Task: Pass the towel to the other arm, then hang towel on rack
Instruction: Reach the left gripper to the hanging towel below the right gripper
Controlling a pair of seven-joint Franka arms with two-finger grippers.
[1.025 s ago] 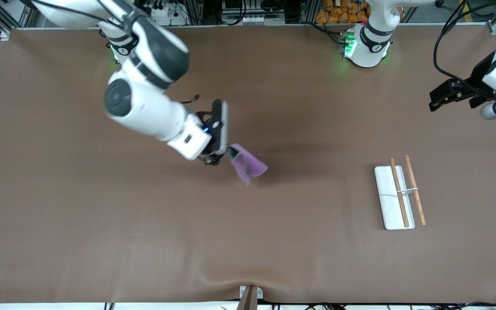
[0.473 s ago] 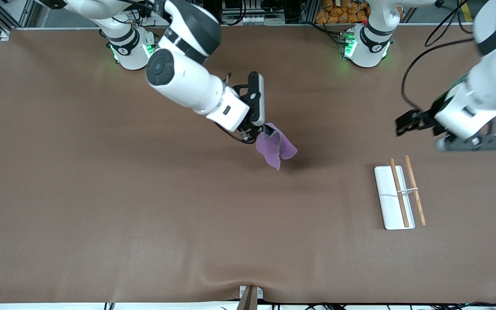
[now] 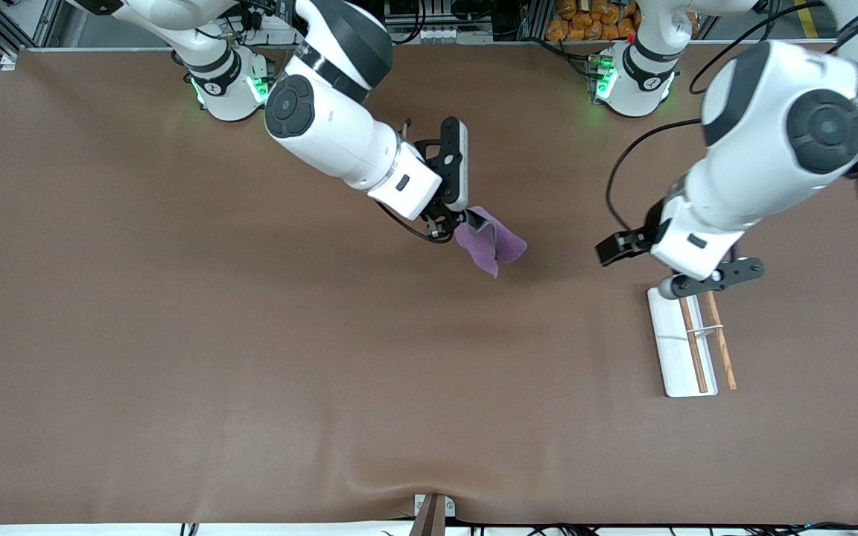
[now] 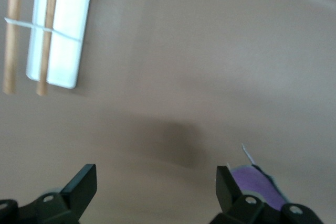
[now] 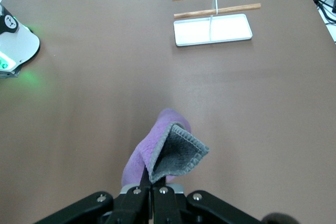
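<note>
A: Right claw [image 3: 466, 220] status?

B: Clamped tight on one edge of the towel [image 3: 490, 243], up in the air over the middle of the tabletop [image 3: 176, 335]. Purple side out, grey underside folded in, rest hangs loose off the closed fingers [image 5: 152, 190].

A: Left claw [image 4: 156, 184]?

B: Fingers [image 4: 79, 184] spread wide, holding nothing. It's aimed nearly straight down at bare brown tabletop. The arm's wrist covers the rack's edge that lies farthest from the front camera.

A: Rack [image 3: 678, 350] position?

B: Toward the left arm's end of the tabletop, well apart from the towel. White base plate, two wooden rods, thin metal crosspiece. One rod runs over the plate, the other just off its long edge.

A: Room to move?

B: Open tabletop between towel and rack, and all along the edge nearest the front camera.
</note>
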